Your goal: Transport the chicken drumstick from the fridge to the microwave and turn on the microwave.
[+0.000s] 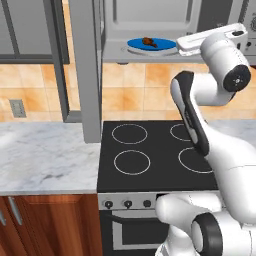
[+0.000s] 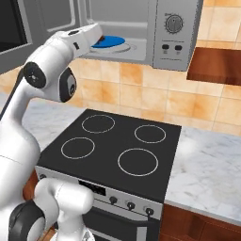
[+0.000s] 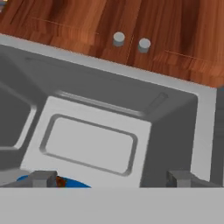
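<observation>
Above the black four-ring stove, the grey microwave hangs with its door swung wide to the left. White arm reaches up to the cavity mouth. On the blue round plate inside lies the chicken drumstick, its long axis roughly left to right. Gripper has its jaws spread wide and empty, just right of the plate; the drumstick sits beside the left fingertip. Button panel lies further right, with free space in front of it.
</observation>
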Robot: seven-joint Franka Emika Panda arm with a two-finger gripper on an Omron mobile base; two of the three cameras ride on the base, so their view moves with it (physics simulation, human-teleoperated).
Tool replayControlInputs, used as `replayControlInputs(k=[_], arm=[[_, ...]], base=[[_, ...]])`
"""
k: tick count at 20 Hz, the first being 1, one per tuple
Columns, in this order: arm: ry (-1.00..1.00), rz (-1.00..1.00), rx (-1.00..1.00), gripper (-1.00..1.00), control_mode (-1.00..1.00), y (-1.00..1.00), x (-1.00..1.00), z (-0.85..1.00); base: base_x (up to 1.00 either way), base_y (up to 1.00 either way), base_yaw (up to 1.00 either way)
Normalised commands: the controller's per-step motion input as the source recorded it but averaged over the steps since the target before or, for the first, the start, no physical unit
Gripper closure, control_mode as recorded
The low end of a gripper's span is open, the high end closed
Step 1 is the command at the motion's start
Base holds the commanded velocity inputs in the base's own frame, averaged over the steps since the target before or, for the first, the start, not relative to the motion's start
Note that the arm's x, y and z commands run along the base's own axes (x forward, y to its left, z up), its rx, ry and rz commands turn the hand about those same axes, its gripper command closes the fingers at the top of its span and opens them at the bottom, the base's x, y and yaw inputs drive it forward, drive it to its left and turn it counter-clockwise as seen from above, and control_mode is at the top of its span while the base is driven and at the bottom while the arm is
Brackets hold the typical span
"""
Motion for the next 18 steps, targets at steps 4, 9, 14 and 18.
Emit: replayControlInputs(k=[4,9,14,18], arm=[[0.09,-0.16,-0.10,-1.00,-1.00,0.00,-1.00,0.02],[0.21,-0.15,-0.05,-1.00,-1.00,0.00,-1.00,0.03],[0.27,-0.13,-0.02,-1.00,-1.00,0.00,-1.00,-0.01],[0.32,-0.10,-0.03,-1.00,-1.00,-0.02,-0.90,-0.16]], base=[[0.00,0.00,0.00],[0.00,0.00,0.00],[0.00,0.00,0.00],[0.00,0.00,0.00]])
